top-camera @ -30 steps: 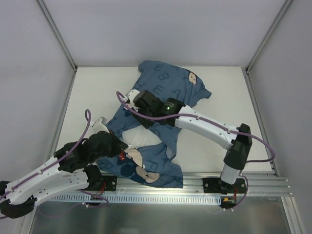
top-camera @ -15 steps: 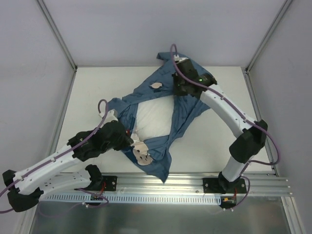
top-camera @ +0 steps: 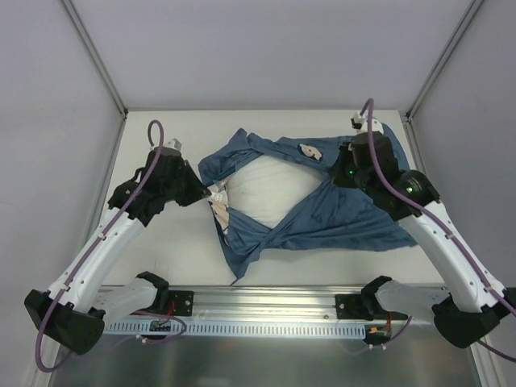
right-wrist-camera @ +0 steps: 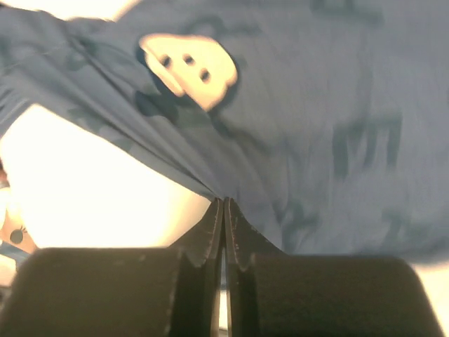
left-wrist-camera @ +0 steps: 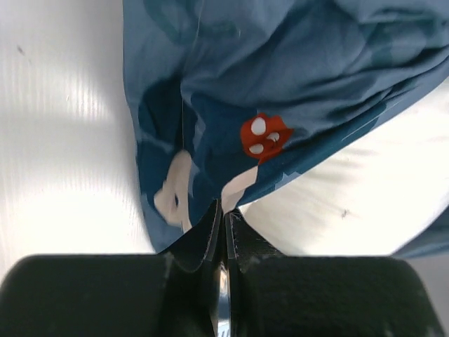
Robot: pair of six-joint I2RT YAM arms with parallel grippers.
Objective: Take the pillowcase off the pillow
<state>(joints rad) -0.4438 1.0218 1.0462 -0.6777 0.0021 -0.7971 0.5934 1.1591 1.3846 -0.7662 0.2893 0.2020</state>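
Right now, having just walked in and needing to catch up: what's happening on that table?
Two robot arms hold a blue printed pillowcase stretched between them. The left gripper is shut on its edge at one side, the right gripper on its fabric at the other. The white pillow shows through the gaping opening, not yet out.

Matt, creased woven fabric w/ soft drape on the blue printed cloth pillowcase (top-camera: 347, 222). Plain white fabric pillow (top-camera: 270, 189): smooth, matt. White table top (top-camera: 185, 258): smooth, slight sheen. Silver rail (top-camera: 282, 302): brushed metal, semi-gloss.
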